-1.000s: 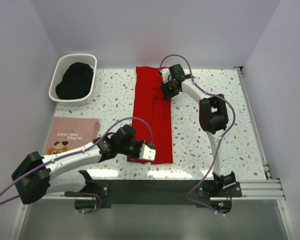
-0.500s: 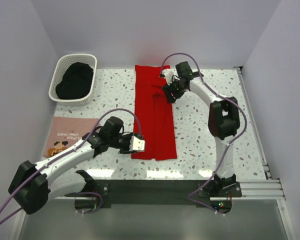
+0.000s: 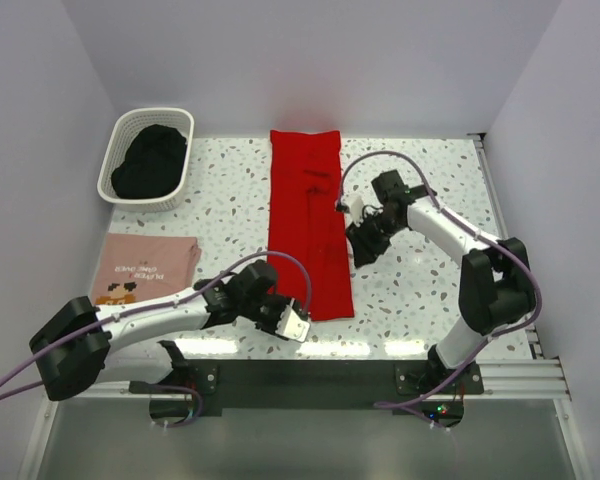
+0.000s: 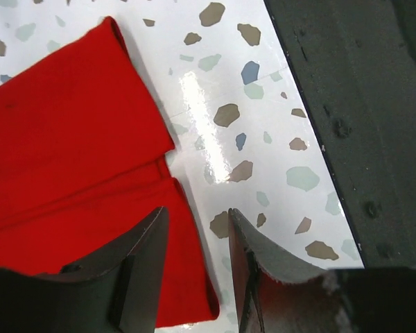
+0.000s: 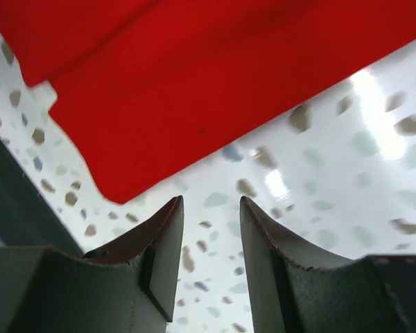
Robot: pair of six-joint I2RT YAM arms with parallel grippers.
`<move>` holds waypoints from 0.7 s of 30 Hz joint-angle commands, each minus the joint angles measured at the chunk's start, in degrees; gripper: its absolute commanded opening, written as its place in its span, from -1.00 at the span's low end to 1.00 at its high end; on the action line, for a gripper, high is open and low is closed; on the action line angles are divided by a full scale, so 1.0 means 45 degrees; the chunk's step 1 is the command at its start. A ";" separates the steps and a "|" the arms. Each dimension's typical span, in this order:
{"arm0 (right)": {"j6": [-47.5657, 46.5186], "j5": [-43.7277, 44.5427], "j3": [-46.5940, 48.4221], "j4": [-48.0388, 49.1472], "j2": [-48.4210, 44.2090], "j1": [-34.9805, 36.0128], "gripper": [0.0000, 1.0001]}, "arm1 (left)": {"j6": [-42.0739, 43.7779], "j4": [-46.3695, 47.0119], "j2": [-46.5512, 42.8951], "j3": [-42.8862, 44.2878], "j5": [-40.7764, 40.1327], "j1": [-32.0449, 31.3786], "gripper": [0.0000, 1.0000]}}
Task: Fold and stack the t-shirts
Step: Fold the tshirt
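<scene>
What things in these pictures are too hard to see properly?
- Top view: the dark cloth in the basket is one black lump, so its kind stays unknown.
- Top view: the print on the pink t-shirt is too small to read.
- Right wrist view: the red t-shirt is blurred and cut off by the top edge.

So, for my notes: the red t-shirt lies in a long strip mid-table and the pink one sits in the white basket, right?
No: the top view shows the pink t-shirt folded on the table, outside the white basket. The red t-shirt fits.
</scene>
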 commanded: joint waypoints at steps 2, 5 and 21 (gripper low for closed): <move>0.0306 -0.0666 -0.1501 -0.0078 -0.0651 0.0138 -0.16 | 0.0178 0.1217 0.0649 -0.0047 -0.1042 -0.0387 -0.10; -0.1391 -0.0316 -0.2321 0.0095 -0.1451 0.0177 -0.12 | 0.1252 0.0653 0.0201 -0.0281 -0.1336 -0.0349 -0.10; -1.0612 0.0837 -0.7790 0.3573 -0.5731 0.4355 0.14 | 0.6040 -0.0971 -0.1501 -0.2138 0.0187 0.2367 0.00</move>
